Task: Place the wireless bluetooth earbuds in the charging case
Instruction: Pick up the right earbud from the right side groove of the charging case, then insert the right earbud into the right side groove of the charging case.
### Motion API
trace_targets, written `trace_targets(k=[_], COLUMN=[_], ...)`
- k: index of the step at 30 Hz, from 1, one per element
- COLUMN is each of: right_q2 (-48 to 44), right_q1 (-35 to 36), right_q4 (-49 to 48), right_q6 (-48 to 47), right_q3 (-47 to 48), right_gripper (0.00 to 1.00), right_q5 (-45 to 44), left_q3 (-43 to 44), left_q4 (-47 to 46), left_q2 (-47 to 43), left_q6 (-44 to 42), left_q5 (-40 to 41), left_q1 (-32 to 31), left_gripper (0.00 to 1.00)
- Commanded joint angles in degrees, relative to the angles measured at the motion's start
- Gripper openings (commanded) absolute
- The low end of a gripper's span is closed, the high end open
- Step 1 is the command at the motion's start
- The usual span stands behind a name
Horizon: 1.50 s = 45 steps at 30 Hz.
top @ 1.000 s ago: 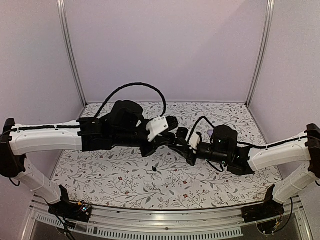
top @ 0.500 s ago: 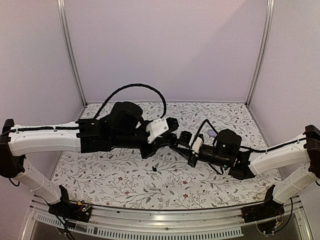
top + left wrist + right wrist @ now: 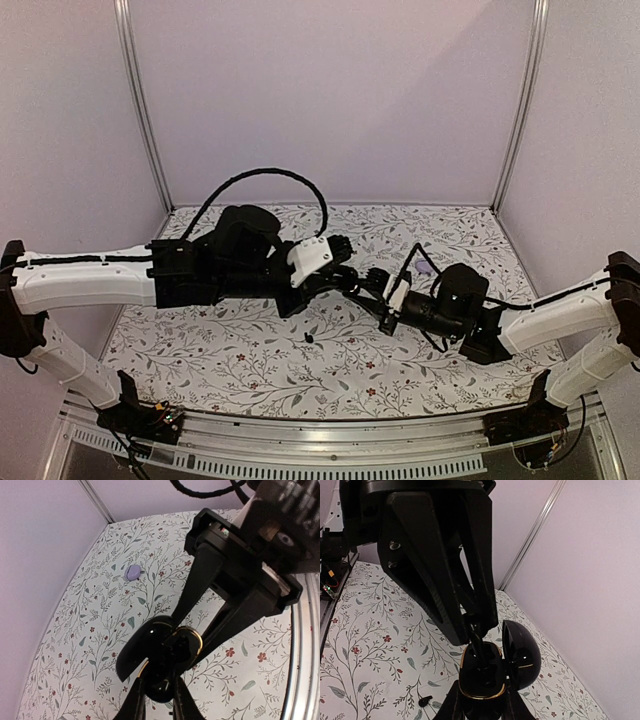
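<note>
Gripping the open charging case (image 3: pixel 487 680), right jaws were closed on it; left jaws, also closed on it, might pry it free if misaligned.

The charging case (image 3: pixel 521 655) is smooth, glossy black plastic with a shiny gold-toned rim. The floral cloth (image 3: pixel 250 355) looks matt and flat. The rail (image 3: pixel 330 437) along the lower frame edge is brushed, ribbed metal.
</note>
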<state>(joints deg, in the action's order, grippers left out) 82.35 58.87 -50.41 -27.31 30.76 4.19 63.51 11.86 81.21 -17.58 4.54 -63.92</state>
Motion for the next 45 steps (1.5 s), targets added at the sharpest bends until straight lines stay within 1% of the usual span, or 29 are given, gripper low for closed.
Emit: trace_targets(k=[1,8,14,23,26,33,45], right_q2=[-1.31,-1.18,-1.22,-0.18,-0.09,0.01,0.44], right_q1=[0.36,0.34,0.37,0.43,0.68,0.96,1.32], right_q4=[-5.16,-8.04,-12.53,-12.29,-11.88,-10.91,-9.99], right_q6=[-1.67,-3.58,-5.13,-5.39,-5.34,-5.39,-5.65], right_q3=[-1.00,-2.62,-4.38,-3.35,-3.12,-2.36,-1.86], right_gripper=[0.00,0.00,0.00,0.00,0.00,0.00,0.00], right_q5=[-1.20,-1.64,-2.11,-3.88,-6.56,-8.12,-8.42], left_q3=[-1.17,-1.50,-1.98,-2.15,-1.94,-0.30,0.93], left_q4=[1.35,0.68,-1.24,-6.86,-8.27,-8.30,-9.41], left_q2=[-1.52,-2.35,-3.01,-0.86,-0.39,1.36,2.75], left_q6=[-0.23,-0.67,-0.54,3.01,4.05,4.72,5.43], left_q5=[1.25,-1.35,-3.76,-0.65,0.26,3.17,3.41], left_q1=[-0.20,-0.22,-0.99,-2.23,-2.20,-2.24,-2.36], left_gripper=[0.04,0.04,0.04,0.04,0.03,0.03,0.03])
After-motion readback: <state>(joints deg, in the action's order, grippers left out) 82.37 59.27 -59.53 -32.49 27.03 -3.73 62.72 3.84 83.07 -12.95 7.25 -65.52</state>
